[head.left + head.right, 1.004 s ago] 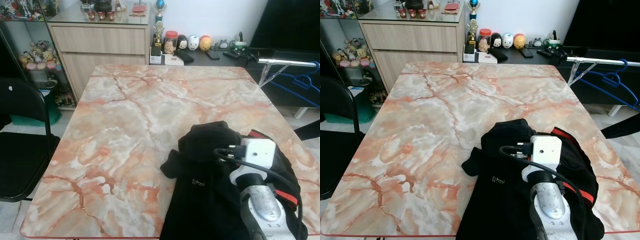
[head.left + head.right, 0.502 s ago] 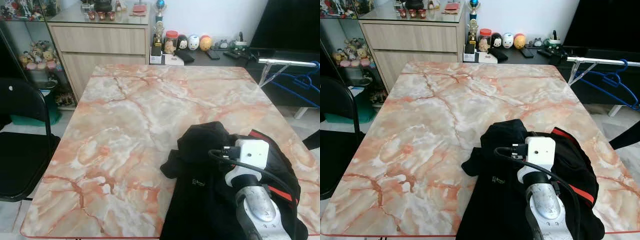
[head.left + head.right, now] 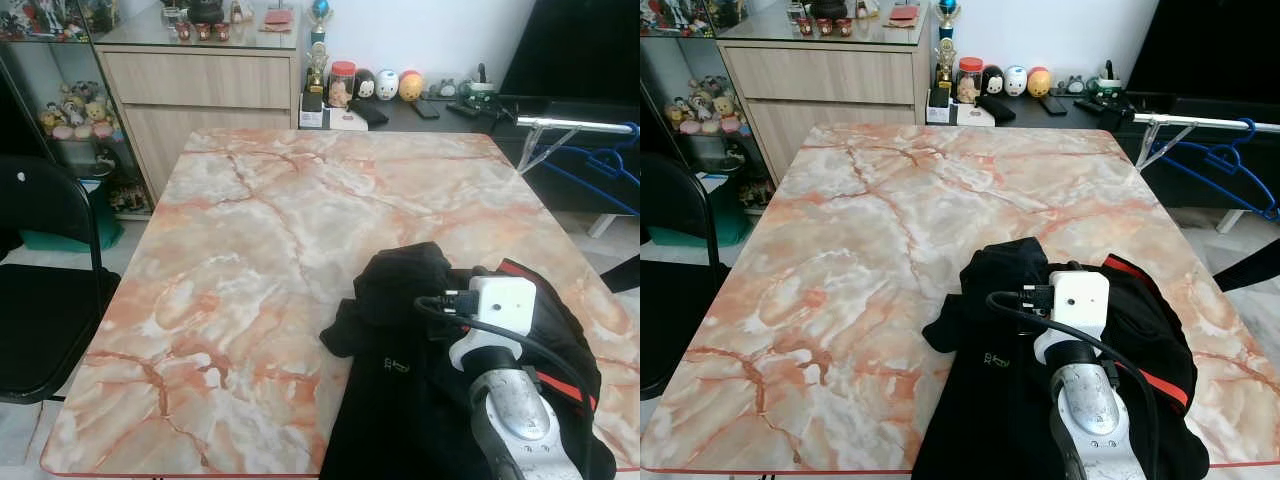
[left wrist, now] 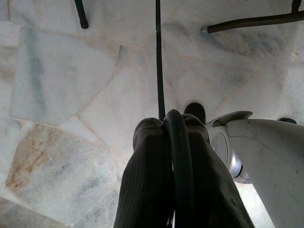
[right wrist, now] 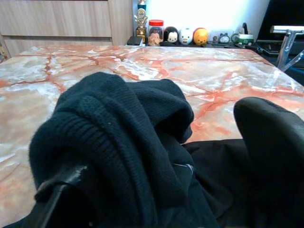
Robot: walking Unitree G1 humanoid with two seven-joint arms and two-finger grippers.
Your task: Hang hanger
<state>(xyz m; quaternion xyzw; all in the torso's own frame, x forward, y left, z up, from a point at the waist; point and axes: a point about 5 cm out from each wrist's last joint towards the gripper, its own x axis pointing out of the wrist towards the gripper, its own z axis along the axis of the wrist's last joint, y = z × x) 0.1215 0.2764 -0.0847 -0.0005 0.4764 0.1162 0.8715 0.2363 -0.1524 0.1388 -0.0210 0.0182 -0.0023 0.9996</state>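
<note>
Above the marble table (image 3: 240,250), right tool (image 5: 156,190) reaching sideways into black garment (image 3: 420,400), spread around its folds, left tool (image 4: 173,175) closed.

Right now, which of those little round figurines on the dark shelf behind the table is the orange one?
The orange round figurine at the row's right end, beside the white one; the black-and-white one stands further left.

No legible text. A small pale mark on the black garment (image 3: 430,400) is too small to read. Jar (image 3: 341,83) labels behind the surface (image 3: 250,250) are illegible.
</note>
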